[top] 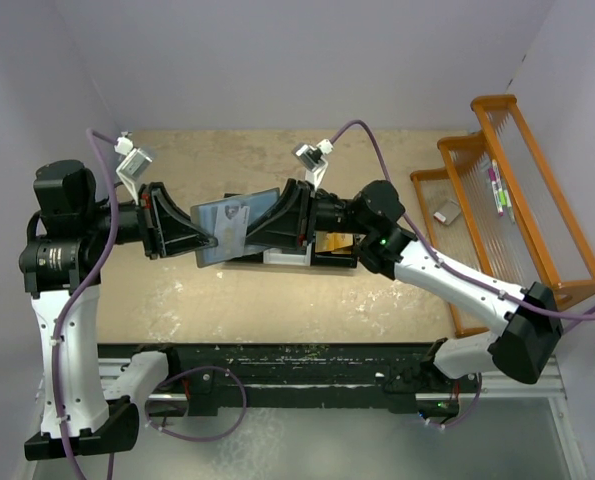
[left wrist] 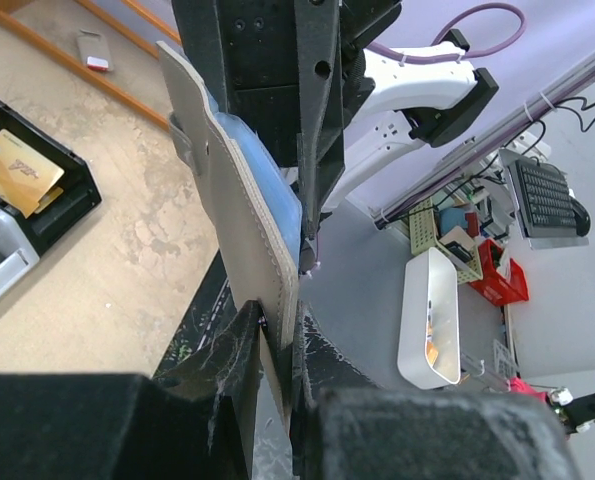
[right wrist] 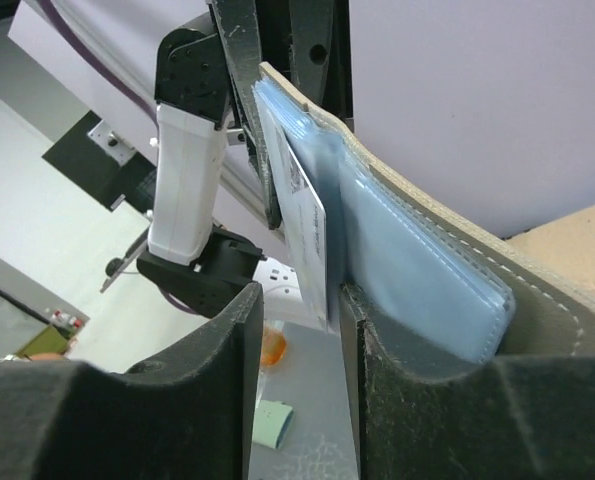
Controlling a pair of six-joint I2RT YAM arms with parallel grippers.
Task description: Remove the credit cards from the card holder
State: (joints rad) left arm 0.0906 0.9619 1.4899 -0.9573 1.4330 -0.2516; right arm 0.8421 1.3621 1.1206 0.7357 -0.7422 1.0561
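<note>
the table (top: 277, 310) takes up most of the top view, with an orange rack (top: 494, 101) along its right side. a black-and-white bin tray (top: 287, 258) sits near the middle, below the two wrists. the card holder (top: 235, 222) is off the table, hanging in the air between the arms just left of the tray. its long axis runs left to right, from one gripper to the other.

the left gripper (left wrist: 280, 335) has its fingers pressed together on the holder's stitched grey edge, with no gap showing on either side. the right gripper (right wrist: 302, 320) meets the holder from the opposite end. its jaws stand narrowly apart around a white card (right wrist: 307, 215) that pokes out of the blue inner pocket. the card lies against one finger, and background shows between it and the other finger, so i judge the pinch is not yet closed (the top view is too coarse to confirm this).

the coming move turns on that line-up. the card's long side faces the right gripper, which is much the nearer one. it should slide out along the holder's long axis, away from the left gripper, which acts as the anchor.

an orange-gold card (left wrist: 17, 170) already lies in a black compartment of the tray.

both cards carry some print, but it is too small to read, and no brand can be made out.
</note>
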